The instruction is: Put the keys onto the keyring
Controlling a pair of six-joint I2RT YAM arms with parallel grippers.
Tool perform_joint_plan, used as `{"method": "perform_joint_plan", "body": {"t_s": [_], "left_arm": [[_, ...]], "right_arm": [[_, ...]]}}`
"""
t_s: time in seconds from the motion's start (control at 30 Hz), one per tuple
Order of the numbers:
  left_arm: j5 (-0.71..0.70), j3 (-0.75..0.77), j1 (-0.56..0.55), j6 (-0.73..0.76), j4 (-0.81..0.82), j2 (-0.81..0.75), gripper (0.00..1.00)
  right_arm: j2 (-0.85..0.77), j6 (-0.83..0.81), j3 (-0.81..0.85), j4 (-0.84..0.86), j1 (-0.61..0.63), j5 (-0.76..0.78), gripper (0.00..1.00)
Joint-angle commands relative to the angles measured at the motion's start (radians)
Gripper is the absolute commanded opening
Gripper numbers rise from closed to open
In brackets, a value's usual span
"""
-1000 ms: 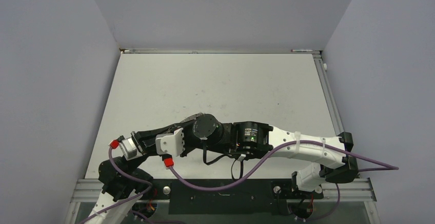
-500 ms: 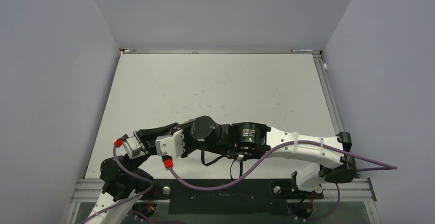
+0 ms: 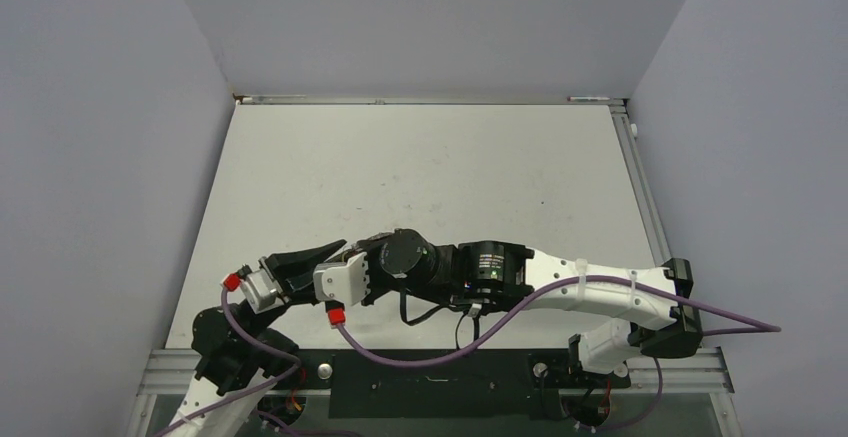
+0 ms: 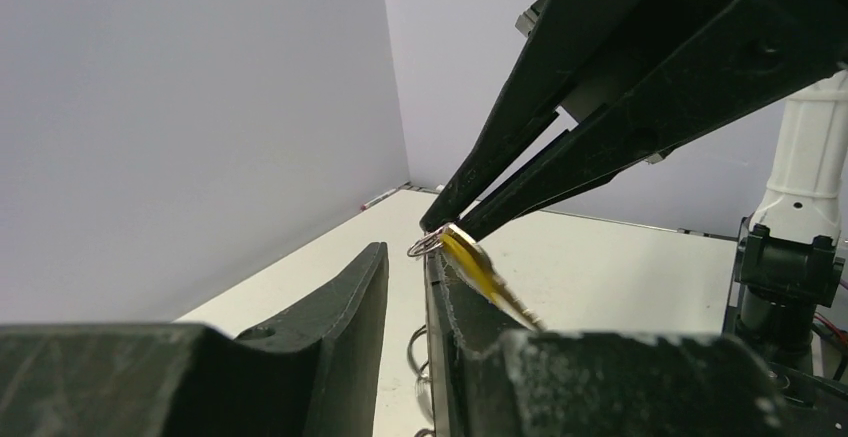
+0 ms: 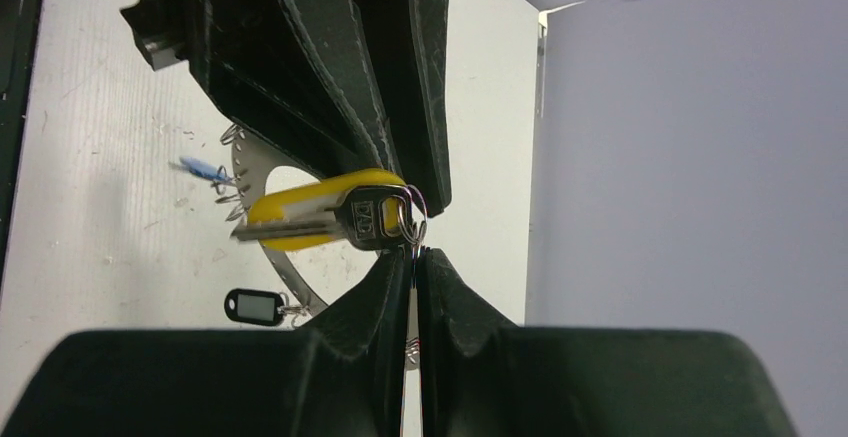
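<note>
My right gripper [image 5: 412, 253] is shut on the small split ring [image 5: 411, 219] of the yellow-headed key [image 5: 325, 215] and holds it above the table. In the left wrist view its shut tips [image 4: 440, 225] carry the key [image 4: 480, 272] against the outer side of my left gripper's right finger [image 4: 455, 317]. My left gripper [image 4: 405, 254] is open by a narrow gap with the keyring between its fingers. The keyring [image 5: 290, 275], a silvery loop, is up in the air at the grippers. On it are the blue-headed key [image 5: 205, 169] and a dark-rimmed piece [image 5: 255, 307]. In the top view both grippers [image 3: 345, 249] meet near the front left.
The white table [image 3: 420, 177] is walled by grey panels on three sides. Purple cables [image 3: 420, 355] hang from both wrists over the near edge. The right arm's white link [image 3: 600, 292] lies along the front right.
The right wrist has shifted slightly to the right. The left gripper's fingers now show pointing right at the right gripper.
</note>
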Motion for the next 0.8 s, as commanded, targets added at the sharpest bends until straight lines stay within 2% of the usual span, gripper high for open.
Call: {"method": "perform_joint_plan", "body": {"t_s": [0.0, 0.43, 0.67, 0.77], "left_arm": [[0.001, 0.066, 0.001, 0.04, 0.008, -0.01, 0.19], [-0.011, 0.074, 0.001, 0.06, -0.019, -0.011, 0.23], [0.019, 0.066, 0.001, 0.043, 0.003, -0.024, 0.26], [0.065, 0.07, 0.001, 0.024, 0.01, 0.021, 0.33]], "right_arm": [[-0.072, 0.012, -0.015, 0.019, -0.011, 0.071, 0.05], [-0.125, 0.039, -0.082, 0.044, -0.01, 0.093, 0.05], [-0.167, 0.075, -0.171, 0.076, -0.01, 0.108, 0.05], [-0.187, 0.087, -0.197, 0.085, -0.009, 0.121, 0.05]]}}
